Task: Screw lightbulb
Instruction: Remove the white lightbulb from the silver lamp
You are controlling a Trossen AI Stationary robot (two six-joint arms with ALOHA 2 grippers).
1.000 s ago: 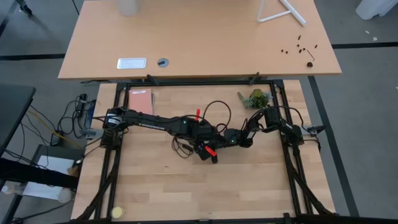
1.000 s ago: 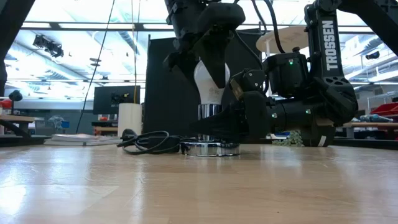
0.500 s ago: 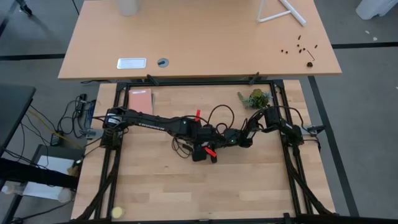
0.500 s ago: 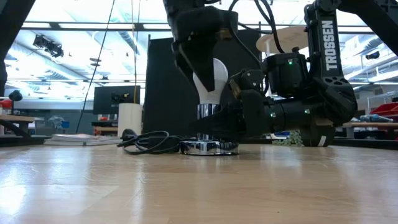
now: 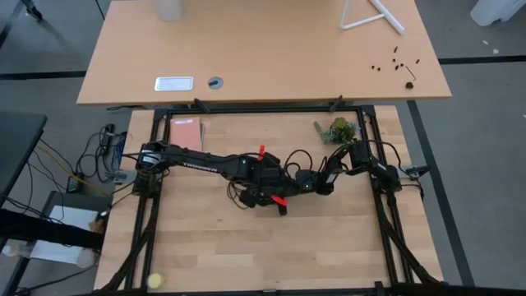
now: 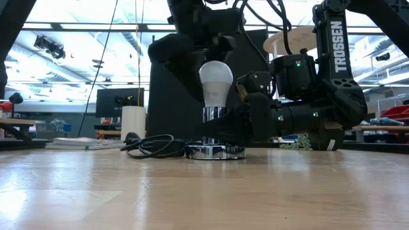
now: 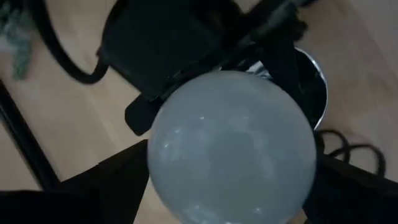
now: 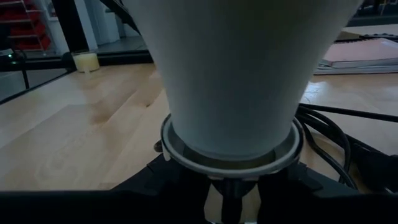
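The white lightbulb (image 6: 216,82) stands upright with its screw end in the silvery socket (image 6: 215,152), whose disc rests flat on the table; a black cord (image 6: 153,145) runs off to one side. My left gripper (image 6: 201,38) is open above the bulb, with one finger on either side of the globe (image 7: 231,146) and apart from it. My right gripper (image 6: 231,125) comes in level from the table's right and is shut on the socket. In the high view both grippers meet at mid-table (image 5: 279,187). My right gripper pinches the socket's upright collar (image 8: 230,155), just under the bulb's neck, between its two fingers (image 8: 155,180). The fingers come level from the table's right side. The socket stands upright with its disc on the table.
The black cord lies coiled on the table on the left side of the socket (image 5: 240,194). A small green plant (image 5: 339,130) stands at the far right and a pink notebook (image 5: 185,131) at the far left. A short yellow cylinder stands near the front left corner.
My left gripper has turned about its wrist while shut on the bulb's globe. It has then opened and let go, its fingers now spread beside the bulb. The bulb stays upright in the socket.
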